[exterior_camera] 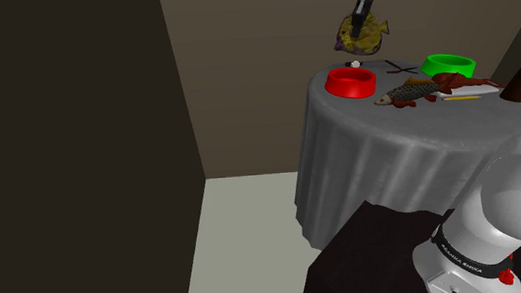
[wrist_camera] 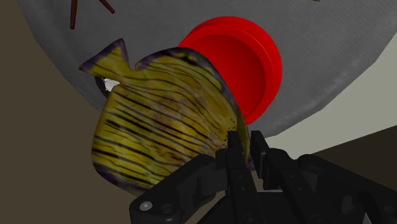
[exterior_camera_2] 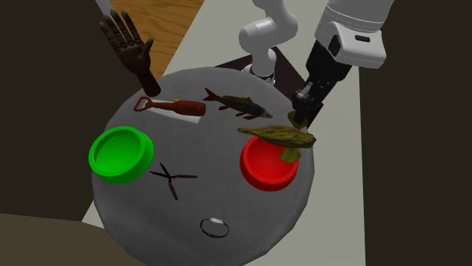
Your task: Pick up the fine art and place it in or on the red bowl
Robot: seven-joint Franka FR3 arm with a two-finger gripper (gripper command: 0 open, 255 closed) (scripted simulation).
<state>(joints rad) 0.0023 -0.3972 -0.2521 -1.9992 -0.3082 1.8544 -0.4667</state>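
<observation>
The tool [exterior_camera: 360, 26] grips the yellow fish [exterior_camera: 373, 40] above the red bowl [exterior_camera: 351, 91]. Next it likely needs centring, lowering, then release.

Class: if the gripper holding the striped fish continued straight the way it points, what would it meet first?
Probably the red bowl, just beyond the striped fish that the gripper clasps; depth is unclear.
</observation>
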